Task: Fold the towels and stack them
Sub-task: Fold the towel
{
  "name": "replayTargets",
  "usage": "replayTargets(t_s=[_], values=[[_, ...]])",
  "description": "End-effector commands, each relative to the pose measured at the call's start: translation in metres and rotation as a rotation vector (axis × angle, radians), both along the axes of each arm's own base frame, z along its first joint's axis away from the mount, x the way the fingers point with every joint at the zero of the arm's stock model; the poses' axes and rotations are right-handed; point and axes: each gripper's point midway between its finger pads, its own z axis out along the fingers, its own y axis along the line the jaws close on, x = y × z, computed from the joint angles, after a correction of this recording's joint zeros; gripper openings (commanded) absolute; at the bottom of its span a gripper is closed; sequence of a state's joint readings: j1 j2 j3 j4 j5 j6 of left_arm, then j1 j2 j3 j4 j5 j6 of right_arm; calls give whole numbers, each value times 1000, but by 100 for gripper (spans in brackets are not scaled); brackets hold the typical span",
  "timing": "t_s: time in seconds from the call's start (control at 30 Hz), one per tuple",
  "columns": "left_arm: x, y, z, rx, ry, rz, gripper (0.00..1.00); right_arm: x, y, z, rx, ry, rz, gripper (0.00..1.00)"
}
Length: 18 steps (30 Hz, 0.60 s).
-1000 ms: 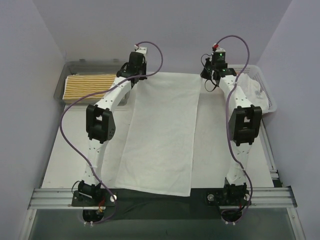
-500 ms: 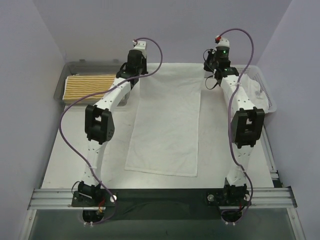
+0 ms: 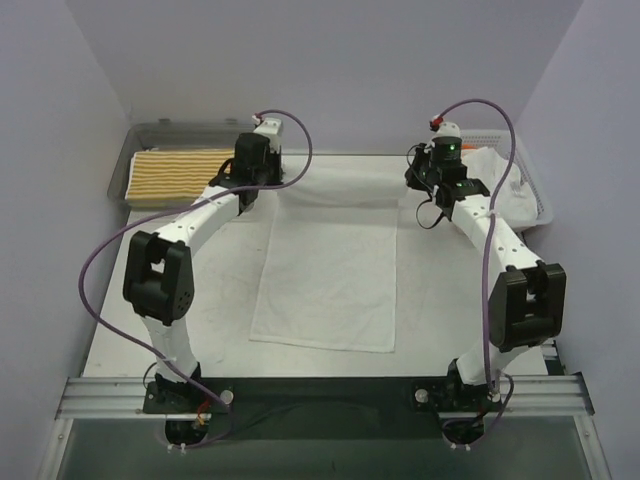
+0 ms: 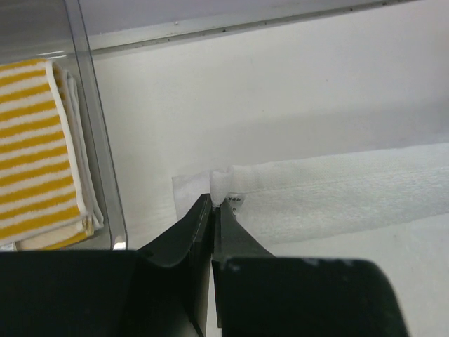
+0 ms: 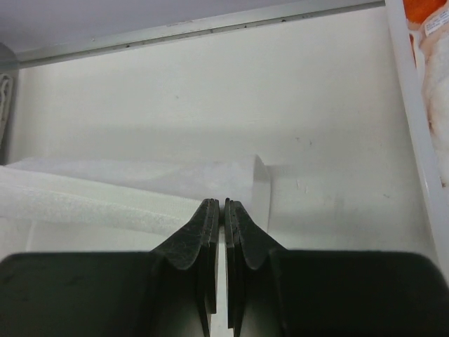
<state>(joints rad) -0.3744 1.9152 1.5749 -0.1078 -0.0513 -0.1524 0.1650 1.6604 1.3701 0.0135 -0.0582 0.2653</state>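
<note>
A plain white towel [image 3: 325, 270] lies flat in the middle of the table, its far edge raised and rolled over toward me as a band. My left gripper [image 3: 268, 188] is shut on the towel's far left corner; in the left wrist view the jaws [image 4: 216, 203] pinch the corner by its label, and the towel [image 4: 337, 196] runs off to the right. My right gripper [image 3: 418, 190] is shut on the far right corner, its jaws [image 5: 224, 203] nearly touching with the towel [image 5: 105, 193] to their left. A folded yellow-and-white striped towel [image 3: 180, 175] lies in the tray.
The clear grey tray [image 3: 122, 185] stands at the far left, its wall [image 4: 98, 140] close to my left gripper. The white mesh basket [image 3: 535, 200] with white cloth stands at the far right; its rim [image 5: 410, 105] is right of my right gripper. Walls close in behind and at the sides.
The towel was dragged away from the near table edge toward the far side. Both grippers have since come nearer, so the held far edge now folds over the towel.
</note>
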Motion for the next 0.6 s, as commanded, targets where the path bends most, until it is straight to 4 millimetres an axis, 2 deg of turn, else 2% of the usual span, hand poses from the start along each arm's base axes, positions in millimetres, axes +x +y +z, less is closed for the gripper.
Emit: replayTargets(t_s=[0.0, 0.07, 0.17, 0.2, 0.23, 0.27, 0.3, 0.33, 0.4, 0.47, 0.5, 0.57], values=[[-28, 6, 31, -41, -57, -18, 0, -34, 4, 4, 38, 2, -24, 0], [-49, 7, 11, -14, 22, -26, 0, -58, 15, -3, 69, 45, -9, 0], [-83, 13, -13, -3, 125, -27, 0, -95, 17, -32, 91, 129, -26, 0], [-92, 15, -10, -24, 131, -18, 0, -104, 20, -37, 99, 145, -23, 0], [-105, 19, -25, -20, 173, -11, 0, -120, 17, -46, 104, 165, -29, 0], [-115, 21, -31, -25, 195, -11, 0, -127, 17, -49, 116, 172, -32, 0], [-124, 22, -23, -49, 185, -6, 0, -134, 16, -43, 126, 154, -31, 0], [-135, 26, -35, -45, 210, 4, 0, -144, 11, -50, 108, 177, -44, 0], [-146, 34, -27, -71, 207, 38, 0, -152, 7, -41, 99, 157, -43, 0], [-158, 38, -30, -84, 230, 58, 0, -162, 3, -37, 88, 168, -45, 0], [-163, 39, -23, -99, 218, 59, 0, -167, 1, -29, 92, 150, -45, 0], [-177, 39, -29, -117, 251, 53, 0, -177, 0, -29, 90, 165, -44, 0]])
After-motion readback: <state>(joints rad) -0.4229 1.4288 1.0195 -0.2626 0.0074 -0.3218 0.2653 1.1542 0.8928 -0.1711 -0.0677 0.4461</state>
